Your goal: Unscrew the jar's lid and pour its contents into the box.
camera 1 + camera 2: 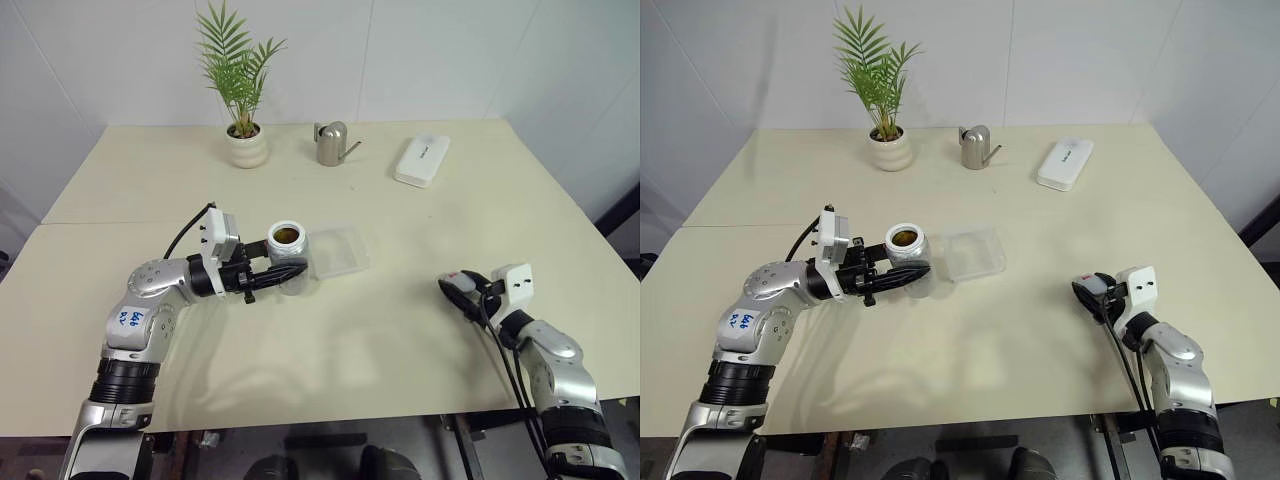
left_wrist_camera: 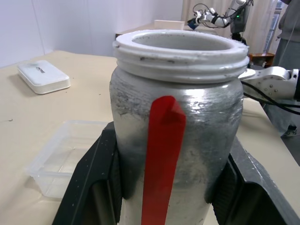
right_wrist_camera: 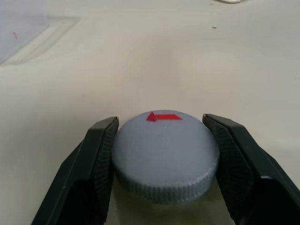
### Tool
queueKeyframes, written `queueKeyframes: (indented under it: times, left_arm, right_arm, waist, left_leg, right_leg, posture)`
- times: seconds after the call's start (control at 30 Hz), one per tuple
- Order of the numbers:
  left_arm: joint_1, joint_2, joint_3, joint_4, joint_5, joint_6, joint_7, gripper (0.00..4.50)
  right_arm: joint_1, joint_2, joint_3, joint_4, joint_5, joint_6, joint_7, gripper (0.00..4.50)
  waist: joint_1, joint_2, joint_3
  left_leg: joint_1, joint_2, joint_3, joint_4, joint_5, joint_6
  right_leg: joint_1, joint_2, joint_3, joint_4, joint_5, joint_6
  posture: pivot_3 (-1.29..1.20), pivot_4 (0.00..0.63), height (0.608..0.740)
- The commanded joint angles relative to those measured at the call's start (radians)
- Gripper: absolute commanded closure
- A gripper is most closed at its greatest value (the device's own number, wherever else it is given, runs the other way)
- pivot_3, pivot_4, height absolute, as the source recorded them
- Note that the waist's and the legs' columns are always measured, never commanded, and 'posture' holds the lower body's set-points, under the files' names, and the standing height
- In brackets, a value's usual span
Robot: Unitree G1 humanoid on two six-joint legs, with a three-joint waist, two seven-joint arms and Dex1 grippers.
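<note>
Right gripper (image 3: 161, 154) pinches the lid (image 3: 165, 157) low over the surface, while the left gripper (image 1: 290, 273) clamps the open jar (image 1: 288, 255) beside the box (image 1: 337, 250); careless tipping could spill contents (image 1: 286, 235).

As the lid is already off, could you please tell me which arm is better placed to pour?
The left: its gripper holds the open jar right beside the box; the right gripper has the lid.

Both arms are made of shiny silver metal with black rings near the bottom. Blue writing is seen on the left arm. A white box-shaped camera is fixed to each wrist — black cables run along both. The fingers (image 3: 98, 159) are black.
</note>
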Motion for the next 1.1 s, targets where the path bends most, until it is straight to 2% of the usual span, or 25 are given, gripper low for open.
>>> queueKeyframes:
  times: [0.03, 0.1, 0.13, 0.23, 0.33, 0.5, 0.77, 0.87, 0.93, 1.0, 1.1]
  left_arm:
    - [-0.024, 0.001, 0.016, -0.007, -0.02, -0.003, -0.007, 2.59]
    - [-0.03, 0.003, 0.016, -0.004, -0.019, -0.002, -0.008, 2.59]
    - [-0.034, 0.004, 0.016, -0.002, -0.018, -0.001, -0.009, 2.59]
    - [-0.04, 0.01, 0.015, 0.003, -0.013, -0.005, -0.013, 2.59]
    - [-0.072, 0.015, 0.012, 0.046, 0.021, -0.04, -0.007, 2.59]
    - [-0.164, 0.004, 0.002, 0.158, 0.08, -0.099, 0.015, 2.59]
    - [-0.342, -0.04, -0.059, 0.378, 0.213, -0.213, 0.05, 2.59]
    - [-0.437, -0.064, -0.11, 0.506, 0.324, -0.292, 0.118, 2.59]
    - [-0.498, -0.076, -0.164, 0.598, 0.446, -0.406, 0.208, 2.59]
    - [-0.559, -0.089, -0.209, 0.683, 0.566, -0.557, 0.333, 2.59]
    - [-0.645, -0.085, -0.329, 0.8, 0.816, -0.752, 0.607, 2.59]
  right_arm:
    - [0.016, -0.001, -0.029, -0.021, 0.043, 0.022, 0.011, 0.76]
    - [0.023, -0.014, -0.036, -0.04, 0.06, 0.035, 0.031, 0.17]
    - [0.024, -0.034, -0.04, -0.07, 0.074, 0.052, 0.05, 0.08]
    - [0.022, -0.091, -0.049, -0.165, 0.118, 0.123, 0.1, 0.08]
    - [-0.007, -0.215, -0.058, -0.301, 0.186, 0.243, 0.188, 0.08]
    - [-0.055, -0.351, -0.049, -0.421, 0.251, 0.356, 0.28, 0.08]
    - [-0.059, -0.434, -0.009, -0.535, 0.254, 0.42, 0.356, 0.08]
    - [-0.021, -0.412, -0.026, -0.571, 0.254, 0.435, 0.321, 0.08]
    - [0.018, -0.395, -0.041, -0.604, 0.258, 0.443, 0.293, 0.08]
    - [0.054, -0.375, -0.06, -0.639, 0.268, 0.454, 0.259, 0.08]
    - [0.097, -0.35, -0.081, -0.686, 0.279, 0.469, 0.215, 0.08]
  waist:
    - [0.002, 0.0, 0.0]
    - [0.003, 0.0, 0.0]
    - [0.004, 0.0, 0.0]
    - [0.006, 0.001, 0.001]
    - [0.007, 0.002, 0.001]
    - [0.009, 0.002, 0.001]
    - [0.024, 0.001, 0.001]
    - [0.034, 0.001, 0.001]
    - [0.039, 0.0, 0.002]
    - [0.04, 0.0, 0.002]
    - [0.04, -0.001, 0.002]
  left_leg:
    - [0.0, 0.0, 0.0, 0.0, 0.0, 0.0]
    - [0.0, 0.0, 0.0, 0.0, 0.0, 0.0]
    - [0.0, 0.0, 0.0, 0.0, 0.0, 0.0]
    - [0.0, 0.0, 0.0, 0.0, 0.0, 0.0]
    - [0.0, -0.001, 0.0, 0.0, 0.0, 0.001]
    - [0.0, 0.0, -0.001, 0.0, 0.0, 0.001]
    - [-0.003, -0.001, -0.001, 0.0, -0.001, 0.002]
    - [-0.003, -0.001, -0.001, 0.0, -0.001, 0.002]
    - [-0.005, -0.002, -0.001, 0.001, 0.0, 0.002]
    - [-0.005, -0.002, -0.001, 0.002, 0.0, 0.002]
    - [-0.006, -0.003, -0.002, 0.001, -0.001, 0.003]
  right_leg:
    - [0.0, 0.0, 0.0, 0.0, 0.0, 0.0]
    - [0.0, 0.0, 0.0, 0.0, 0.0, 0.0]
    - [0.0, 0.0, 0.0, 0.0, 0.0, 0.0]
    - [0.0, 0.0, 0.0, -0.001, 0.0, 0.0]
    - [0.0, -0.001, 0.0, -0.001, 0.0, 0.0]
    - [0.001, -0.001, -0.002, -0.001, 0.0, 0.0]
    - [0.001, -0.001, -0.003, -0.004, 0.001, 0.001]
    - [0.0, -0.001, -0.004, -0.004, 0.001, 0.001]
    - [0.001, -0.001, -0.006, -0.004, 0.001, 0.001]
    - [0.001, -0.001, -0.005, -0.005, 0.001, 0.001]
    - [0.0, -0.002, -0.005, -0.006, 0.002, 0.002]
  posture:
    - [0.0, 0.15, 0.74]
    - [0.0, 0.15, 0.74]
    - [0.0, 0.15, 0.74]
    - [0.0, 0.15, 0.74]
    - [0.0, 0.15, 0.74]
    - [0.0, 0.15, 0.74]
    - [0.0, 0.15, 0.74]
    - [0.0, 0.15, 0.74]
    - [0.0, 0.15, 0.74]
    - [0.0, 0.15, 0.74]
    - [0.0, 0.15, 0.74]
